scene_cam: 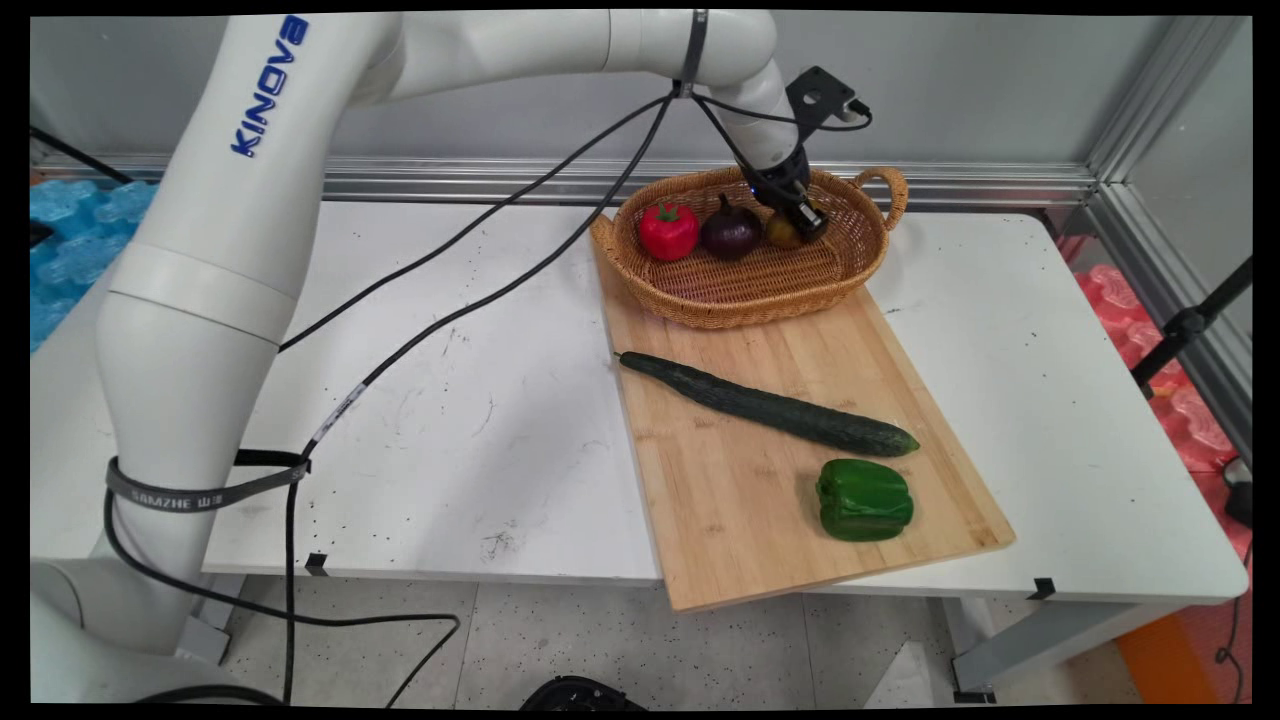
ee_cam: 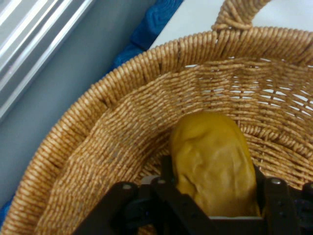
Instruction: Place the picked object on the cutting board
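**A:** While you're on the feed: where's the gripper (scene_cam: 806,218) and what's in it?

**B:** Down inside the wicker basket (scene_cam: 860,262), at its right end. Your hand view shows a yellowish-brown potato (ee_cam: 212,164) sitting between the two fingers (ee_cam: 276,200), which flank it on both sides. Contact not confirmed, so you can't call it clamped; I cannot tell.

**A:** Potato orientation?

**B:** In the hand view its long axis runs away from the camera along the gripper, far end pointing at the basket wall.

**A:** Counts?

**B:** In the basket: one potato, one red tomato (scene_cam: 668,230), one dark purple onion (scene_cam: 731,229), in a row left to right with the potato last. On the board: one cucumber (scene_cam: 768,404) lying diagonally, stem end up-left, and one green pepper (scene_cam: 864,499) just below its right end. One basket, one bamboo cutting board (scene_cam: 720,500).

**A:** Surface, room?

**B:** White scuffed table (scene_cam: 450,420). You'll see the board overhang its near edge, basket resting on the board's far end. Grey wall (scene_cam: 980,90) behind with aluminium framing; speckled floor below.
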### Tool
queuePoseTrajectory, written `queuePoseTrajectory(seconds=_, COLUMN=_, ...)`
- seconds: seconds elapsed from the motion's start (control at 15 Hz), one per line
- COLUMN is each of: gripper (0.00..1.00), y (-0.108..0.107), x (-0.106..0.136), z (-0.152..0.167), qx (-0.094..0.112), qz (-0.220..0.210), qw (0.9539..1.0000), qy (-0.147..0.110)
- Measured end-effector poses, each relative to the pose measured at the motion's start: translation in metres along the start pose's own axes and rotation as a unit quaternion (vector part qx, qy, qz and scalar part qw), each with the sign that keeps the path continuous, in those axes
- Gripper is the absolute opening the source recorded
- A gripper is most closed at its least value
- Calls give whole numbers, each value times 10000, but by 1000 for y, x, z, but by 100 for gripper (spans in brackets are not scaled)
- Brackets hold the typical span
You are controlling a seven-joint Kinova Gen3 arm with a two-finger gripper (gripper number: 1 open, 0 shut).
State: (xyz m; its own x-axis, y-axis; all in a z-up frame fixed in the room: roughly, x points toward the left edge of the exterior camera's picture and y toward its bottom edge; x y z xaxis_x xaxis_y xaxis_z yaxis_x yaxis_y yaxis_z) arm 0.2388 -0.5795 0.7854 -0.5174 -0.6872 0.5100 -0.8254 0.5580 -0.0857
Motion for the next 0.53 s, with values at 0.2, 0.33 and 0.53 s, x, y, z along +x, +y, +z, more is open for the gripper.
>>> queuePoseTrajectory(seconds=0.2, gripper=0, y=-1, x=0, z=-14, qx=-30, qz=184, qw=9998, qy=31)
queuePoseTrajectory(seconds=0.33, gripper=0, y=-3, x=0, z=-30, qx=-43, qz=300, qw=9995, qy=89)
queuePoseTrajectory(seconds=0.53, gripper=0, y=-2, x=1, z=-59, qx=-62, qz=484, qw=9986, qy=188)
